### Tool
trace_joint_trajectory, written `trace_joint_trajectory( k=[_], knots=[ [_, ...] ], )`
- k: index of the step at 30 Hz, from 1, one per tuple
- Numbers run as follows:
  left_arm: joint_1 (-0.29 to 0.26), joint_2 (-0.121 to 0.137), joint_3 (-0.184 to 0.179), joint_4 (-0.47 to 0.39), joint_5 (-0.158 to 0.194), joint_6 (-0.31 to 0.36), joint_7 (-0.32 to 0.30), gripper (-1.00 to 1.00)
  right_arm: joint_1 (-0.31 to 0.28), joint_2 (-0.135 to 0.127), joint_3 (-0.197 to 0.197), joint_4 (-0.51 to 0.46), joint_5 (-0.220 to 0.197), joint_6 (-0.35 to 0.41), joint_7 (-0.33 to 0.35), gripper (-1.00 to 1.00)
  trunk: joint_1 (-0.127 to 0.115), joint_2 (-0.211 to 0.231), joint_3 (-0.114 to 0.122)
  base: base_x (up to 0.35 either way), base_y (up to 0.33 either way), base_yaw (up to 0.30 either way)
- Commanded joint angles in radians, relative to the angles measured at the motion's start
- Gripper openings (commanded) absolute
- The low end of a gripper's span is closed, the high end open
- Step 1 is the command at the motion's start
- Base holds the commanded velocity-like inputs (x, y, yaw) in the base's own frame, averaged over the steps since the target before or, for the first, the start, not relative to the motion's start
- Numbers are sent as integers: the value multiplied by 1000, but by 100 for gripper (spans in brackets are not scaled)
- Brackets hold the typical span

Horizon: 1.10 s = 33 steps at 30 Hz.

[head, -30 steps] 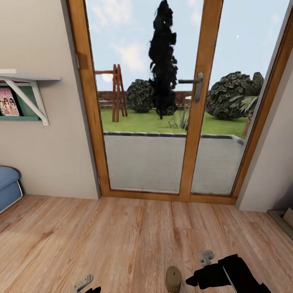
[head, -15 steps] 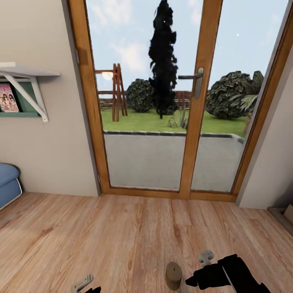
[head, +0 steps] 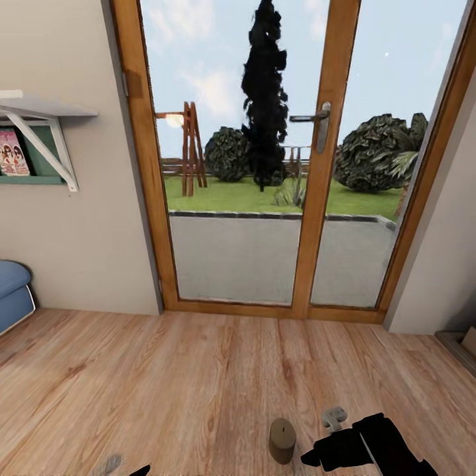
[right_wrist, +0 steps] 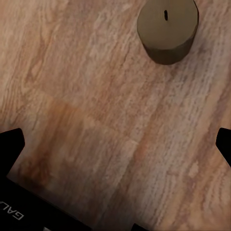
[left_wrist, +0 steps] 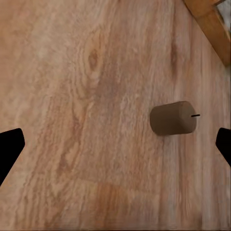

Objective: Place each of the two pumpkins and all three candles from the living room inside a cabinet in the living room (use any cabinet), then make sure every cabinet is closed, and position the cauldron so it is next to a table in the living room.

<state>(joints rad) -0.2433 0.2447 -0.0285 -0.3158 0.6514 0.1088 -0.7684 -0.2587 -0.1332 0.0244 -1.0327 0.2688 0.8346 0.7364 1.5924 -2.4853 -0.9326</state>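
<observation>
You face a glazed door [head: 264,165] across a wood floor [head: 165,377]. One brown candle [head: 282,439] stands upright on the floor just left of your right gripper [right_wrist: 115,139]. Both it and your left gripper [left_wrist: 115,144] hang spread wide, holding nothing.

In the head view, the right gripper [head: 316,456] is cut off by the lower edge, so its jaws cannot be judged. The left gripper [head: 140,471] shows as a dark sliver at that same edge. A blue seat [head: 13,294] is cropped by the left edge, as are the wall shelf [head: 39,106] and the picture [head: 12,152] beneath it, too small to read. In both wrist views, black jaw tips enter from the side edges.
</observation>
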Motion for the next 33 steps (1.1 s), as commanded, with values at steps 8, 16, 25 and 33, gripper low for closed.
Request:
trace_joint_trajectory(
  k=[8, 16, 25, 33],
  knots=[
    [1, 46, 0, 59, 17, 9, -174, 100, -1, 0, 2, -1, 12, 1, 7, 100, 9, -16, -23, 0, 0, 0],
    [1, 33, 1, 60, 17, 8, -167, 100, -1, 1, 3, -1, 13, 0, 5, 100, 9, -16, -23, 81, 30, 0],
    [1, 28, 1, 61, 17, 1, -151, 100, -1, 3, 3, -1, 15, -33, 4, 100, 9, -16, -23, 163, 63, 0],
    [1, 27, 1, 60, 17, -6, -151, 100, -1, 3, 3, 0, 16, -36, 4, 100, 12, -17, -46, 8, 3, 0]
  ],
)
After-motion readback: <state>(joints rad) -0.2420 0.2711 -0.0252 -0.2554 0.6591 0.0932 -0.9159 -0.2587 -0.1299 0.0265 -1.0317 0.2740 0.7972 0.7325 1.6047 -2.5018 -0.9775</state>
